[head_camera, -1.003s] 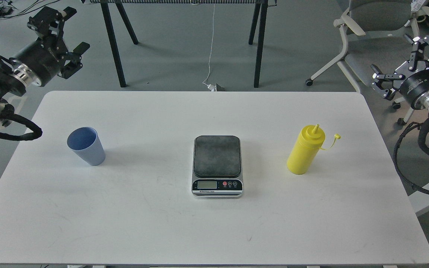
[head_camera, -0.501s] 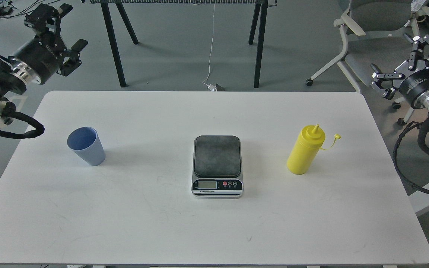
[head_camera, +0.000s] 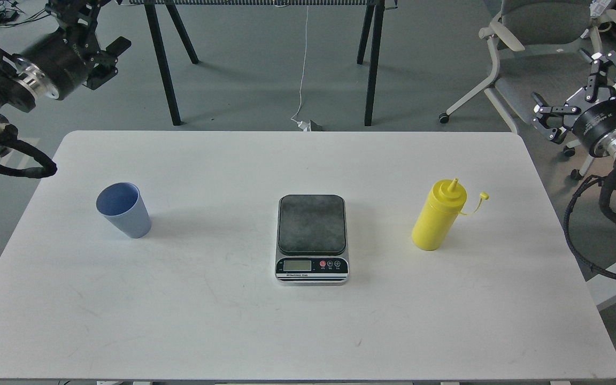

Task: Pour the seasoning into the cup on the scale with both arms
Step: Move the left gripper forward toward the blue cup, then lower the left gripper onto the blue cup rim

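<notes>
Hands (head_camera: pixel 95 33) (head_camera: pixel 580 88) spread (empty) — cup (head_camera: pixel 124 209) untouched.

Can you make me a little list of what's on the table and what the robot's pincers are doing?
cup: light blue cup, upright on the table's left side, not on the scale
scale: scale in the middle, plate bare
bottle: yellow bottle, upright on the right, cap off the nozzle
table: white table
left pincer: left pincer, open, holding nothing
right pincer: right pincer, open, holding nothing
</notes>
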`<state>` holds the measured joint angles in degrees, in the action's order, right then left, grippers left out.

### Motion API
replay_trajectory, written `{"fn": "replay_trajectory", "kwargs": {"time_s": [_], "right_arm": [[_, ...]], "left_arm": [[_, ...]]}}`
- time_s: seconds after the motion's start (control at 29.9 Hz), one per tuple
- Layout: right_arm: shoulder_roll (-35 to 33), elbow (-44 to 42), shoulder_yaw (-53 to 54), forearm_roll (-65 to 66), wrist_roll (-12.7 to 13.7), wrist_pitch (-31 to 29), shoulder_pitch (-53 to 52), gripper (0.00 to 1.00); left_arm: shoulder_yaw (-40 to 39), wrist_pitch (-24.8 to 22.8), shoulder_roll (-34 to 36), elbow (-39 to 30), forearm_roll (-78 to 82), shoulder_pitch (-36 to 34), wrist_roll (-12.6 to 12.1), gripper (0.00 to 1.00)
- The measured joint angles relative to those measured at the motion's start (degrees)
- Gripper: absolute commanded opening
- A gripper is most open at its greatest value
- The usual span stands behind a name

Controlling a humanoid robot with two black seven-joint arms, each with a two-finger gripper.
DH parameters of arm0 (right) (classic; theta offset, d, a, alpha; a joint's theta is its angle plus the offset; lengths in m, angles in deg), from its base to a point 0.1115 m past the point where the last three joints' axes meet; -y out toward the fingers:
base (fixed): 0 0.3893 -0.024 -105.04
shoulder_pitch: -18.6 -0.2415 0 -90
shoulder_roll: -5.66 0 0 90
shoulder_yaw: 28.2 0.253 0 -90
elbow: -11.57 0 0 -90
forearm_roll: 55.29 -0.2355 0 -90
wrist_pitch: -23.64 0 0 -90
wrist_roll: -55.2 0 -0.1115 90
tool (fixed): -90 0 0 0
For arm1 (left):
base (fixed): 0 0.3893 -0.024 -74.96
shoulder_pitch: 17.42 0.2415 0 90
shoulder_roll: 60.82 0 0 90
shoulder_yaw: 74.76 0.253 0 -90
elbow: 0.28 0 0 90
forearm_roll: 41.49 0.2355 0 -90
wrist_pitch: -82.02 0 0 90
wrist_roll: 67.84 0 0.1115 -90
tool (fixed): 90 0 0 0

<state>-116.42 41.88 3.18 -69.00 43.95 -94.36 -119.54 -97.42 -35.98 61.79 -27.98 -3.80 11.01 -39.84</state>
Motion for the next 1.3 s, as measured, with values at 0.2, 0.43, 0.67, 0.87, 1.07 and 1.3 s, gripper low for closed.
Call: {"fn": "replay_trajectory", "kwargs": {"time_s": [0.2,0.43,0.67,0.87,1.07,1.3], "right_arm": [[0.00,0.06,0.03,0.00,0.00,0.00,-0.01,0.99],[0.86,0.13,0.09,0.00,0.00,0.00,-0.21,0.99],[0.88,0.03,0.09,0.00,0.00,0.00,-0.21,0.99],[0.88,0.08,0.09,0.00,0.00,0.00,-0.21,0.99],[1.06,0.04,0.09,0.00,0.00,0.00,-0.21,0.99],[1.14,0.01,0.09,0.00,-0.08,0.00,-0.03,0.99]], "left_arm": [[-0.02,0.00,0.50,-2.82,21.16,-1.47,0.00,1.00],[-0.03,0.00,5.76,-15.50,44.90,-2.59,0.00,1.00],[0.29,-0.01,8.72,-25.18,63.48,-2.20,0.01,1.00],[10.30,0.00,11.14,-26.57,67.91,-1.96,0.01,1.00],[18.14,0.00,12.85,-25.90,71.37,-3.83,0.00,1.00],[19.19,0.01,12.77,-22.91,75.95,-4.43,-0.02,1.00]]}}
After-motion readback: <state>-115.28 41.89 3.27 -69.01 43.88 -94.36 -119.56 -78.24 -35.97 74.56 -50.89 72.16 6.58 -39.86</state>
